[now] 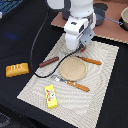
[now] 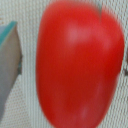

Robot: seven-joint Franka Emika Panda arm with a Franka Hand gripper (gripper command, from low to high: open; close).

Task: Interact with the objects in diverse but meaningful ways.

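A red round tomato [image 2: 80, 65] fills the wrist view, blurred and very close to the camera. One grey fingertip [image 2: 10, 65] shows beside it with a narrow gap between them; the other finger is hidden. In the exterior view my gripper [image 1: 82, 48] is low over the far part of the woven mat [image 1: 106, 75], and the arm hides the tomato. A dark brown sausage [image 1: 49, 62] lies on the mat at the exterior view's left. An orange-yellow bread loaf [image 1: 17, 69] lies off the mat. A yellow block with red marks [image 1: 51, 96] lies at the mat's near corner.
A round tan plate [image 1: 73, 68] sits mid-mat, just in front of the gripper, with orange-handled cutlery behind it [image 1: 91, 60] and in front of it [image 1: 75, 84]. Grey pots [image 1: 101, 15] stand on a tan board at the back. A black cable [image 1: 36, 47] loops beside the arm.
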